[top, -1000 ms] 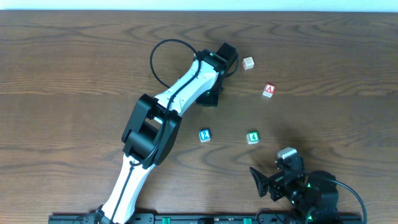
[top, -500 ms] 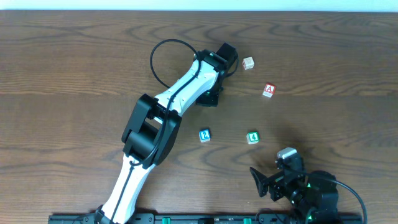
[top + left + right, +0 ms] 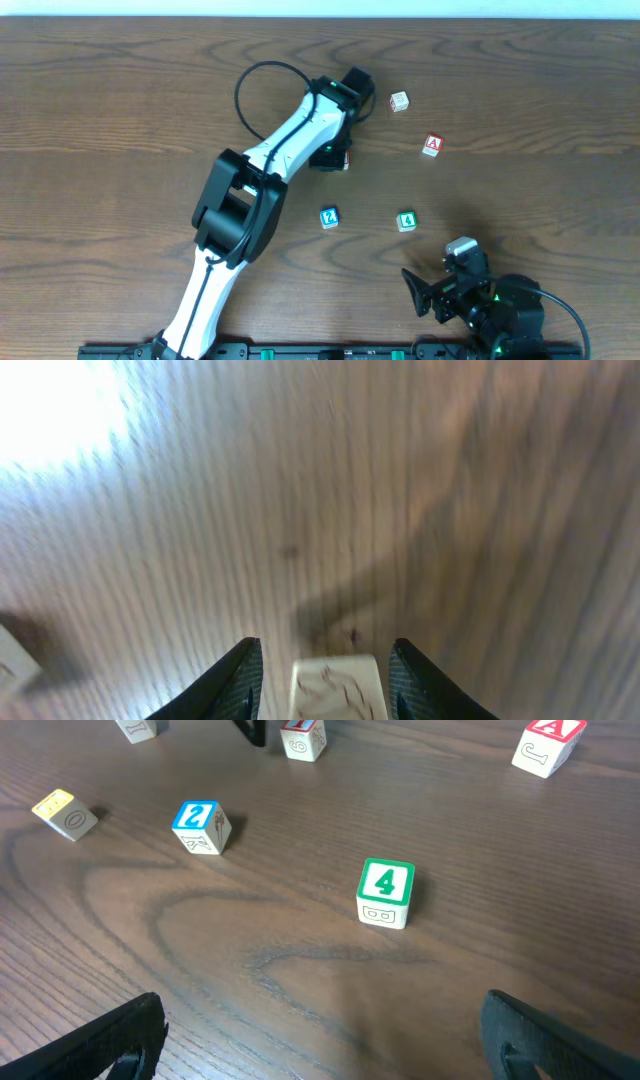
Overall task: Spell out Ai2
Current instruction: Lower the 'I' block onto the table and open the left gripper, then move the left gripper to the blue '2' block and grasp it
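Observation:
My left gripper (image 3: 335,156) is at the far middle of the table. Its fingers (image 3: 330,685) are apart, with a pale block (image 3: 338,688) between them and a gap on each side. That block, with a red mark, also shows in the right wrist view (image 3: 303,738). The red A block (image 3: 432,146) lies to the right, also in the right wrist view (image 3: 545,745). The blue 2 block (image 3: 329,217) (image 3: 200,827) lies nearer the front. My right gripper (image 3: 440,295) is open and empty at the front right, fingers wide (image 3: 330,1050).
A green 4 block (image 3: 406,221) (image 3: 385,893) lies right of the blue 2. A pale block (image 3: 399,101) sits at the far right of the left gripper. The right wrist view also shows a yellow block (image 3: 65,815) and another pale block (image 3: 135,728) at the left.
My left arm has shifted slightly to the left at the far middle. The loose blocks and the right arm have not moved.

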